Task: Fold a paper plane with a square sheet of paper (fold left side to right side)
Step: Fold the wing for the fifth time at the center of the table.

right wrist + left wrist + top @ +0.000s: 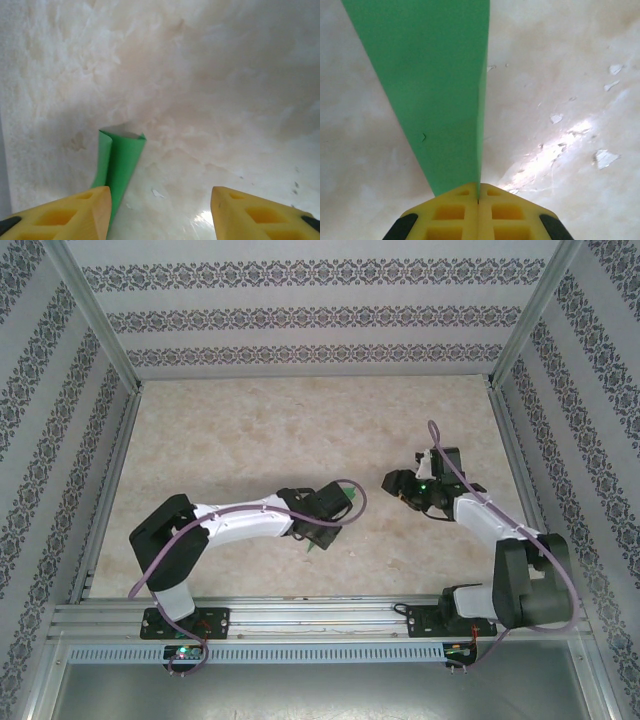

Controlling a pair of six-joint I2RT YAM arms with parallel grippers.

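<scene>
The left fingers (455, 215), yellow and pressed shut, pinch one end of the slim, creased, bright green paper plane (435, 90). Its long axis runs straight ahead of them over the pale marbled desk (250, 430), about midway between the left and right edges. The right fingers (75, 210) stand apart and empty, with the plane just ahead beside one tip. No writing is legible.
</scene>
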